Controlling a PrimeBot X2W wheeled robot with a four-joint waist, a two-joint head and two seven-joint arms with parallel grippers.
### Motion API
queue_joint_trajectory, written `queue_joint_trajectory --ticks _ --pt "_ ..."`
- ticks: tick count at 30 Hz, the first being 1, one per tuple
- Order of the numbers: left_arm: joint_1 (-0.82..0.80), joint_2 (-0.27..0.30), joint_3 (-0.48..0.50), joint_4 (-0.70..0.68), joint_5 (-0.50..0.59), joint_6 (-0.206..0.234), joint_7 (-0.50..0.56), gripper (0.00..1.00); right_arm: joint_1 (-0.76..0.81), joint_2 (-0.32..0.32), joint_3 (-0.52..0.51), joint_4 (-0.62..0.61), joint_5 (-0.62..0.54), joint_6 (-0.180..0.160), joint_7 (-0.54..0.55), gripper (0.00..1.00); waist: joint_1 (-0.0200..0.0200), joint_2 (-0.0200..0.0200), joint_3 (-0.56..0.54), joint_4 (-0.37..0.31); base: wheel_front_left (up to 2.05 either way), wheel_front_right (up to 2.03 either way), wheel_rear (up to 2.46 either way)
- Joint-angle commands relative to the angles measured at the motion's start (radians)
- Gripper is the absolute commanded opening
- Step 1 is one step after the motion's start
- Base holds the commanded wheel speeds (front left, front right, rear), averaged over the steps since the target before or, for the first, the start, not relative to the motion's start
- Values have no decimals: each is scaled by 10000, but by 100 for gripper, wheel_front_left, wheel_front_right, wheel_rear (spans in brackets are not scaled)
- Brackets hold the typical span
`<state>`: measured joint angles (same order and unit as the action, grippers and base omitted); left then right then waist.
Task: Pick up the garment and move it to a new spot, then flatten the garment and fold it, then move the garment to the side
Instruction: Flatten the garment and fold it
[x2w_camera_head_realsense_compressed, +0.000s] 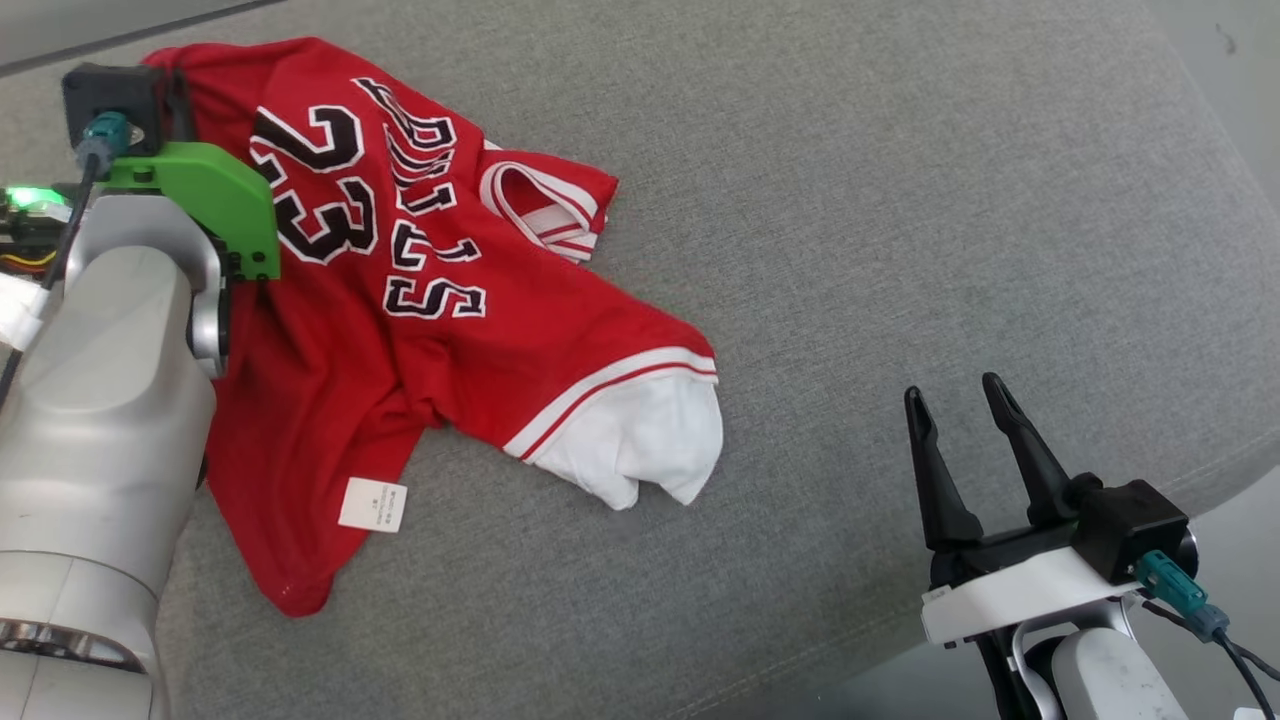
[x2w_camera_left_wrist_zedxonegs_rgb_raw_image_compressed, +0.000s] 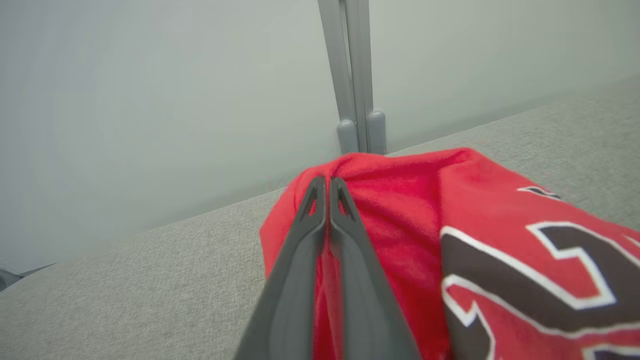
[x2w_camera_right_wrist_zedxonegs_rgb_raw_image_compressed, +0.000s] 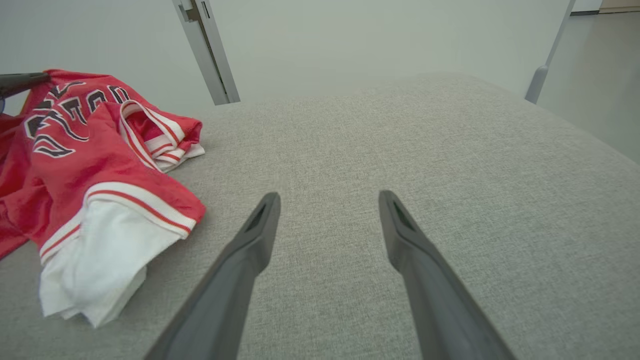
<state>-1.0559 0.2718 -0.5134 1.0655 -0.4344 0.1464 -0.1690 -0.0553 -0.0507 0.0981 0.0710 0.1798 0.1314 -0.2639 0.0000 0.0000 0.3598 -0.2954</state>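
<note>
Pinching a fold at the far left edge of the red jersey (x2w_camera_head_realsense_compressed: 450, 330), the left gripper (x2w_camera_left_wrist_zedxonegs_rgb_raw_image_compressed: 327, 200) is clamped shut on cloth. The jersey lies crumpled on the left of the grey padded surface (x2w_camera_head_realsense_compressed: 900, 200). The right gripper (x2w_camera_head_realsense_compressed: 952, 390) hangs open, near right, well apart. It looks light and limp and will likely sag and trail, so a second hold at the white-trimmed hem should suit.

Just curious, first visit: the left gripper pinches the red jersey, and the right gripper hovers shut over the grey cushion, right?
Almost: the right gripper hovers open, not shut, as the right wrist view shows. The left gripper does pinch the red jersey.
</note>
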Motion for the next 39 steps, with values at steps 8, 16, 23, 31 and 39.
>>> queue_joint_trajectory --ticks 8,16,23,31,39 --pt "-191 -189 347 557 -213 370 -888 100 -51 -2 -147 -15 -54 -14 -9 100 0 0 105 124 0 0 0" --pt "1505 -727 1343 -2094 -205 422 -963 100 275 -8 -447 -85 -95 -14 -9 100 0 0 -731 733 0 0 0" --pt "4919 -1328 2435 -5439 74 333 -953 100 825 -7 -630 -55 -153 -14 -9 100 0 0 -1672 1060 0 0 0" --pt "8609 -1526 2190 -6979 157 185 -673 100 1451 -7 -948 -178 -126 -14 -7 100 0 0 -2240 1407 0 0 0" --pt "10041 -1498 2124 -7194 -255 334 -156 100 1514 -6 -785 -133 -154 -14 -9 100 0 0 -2233 1474 0 0 0"
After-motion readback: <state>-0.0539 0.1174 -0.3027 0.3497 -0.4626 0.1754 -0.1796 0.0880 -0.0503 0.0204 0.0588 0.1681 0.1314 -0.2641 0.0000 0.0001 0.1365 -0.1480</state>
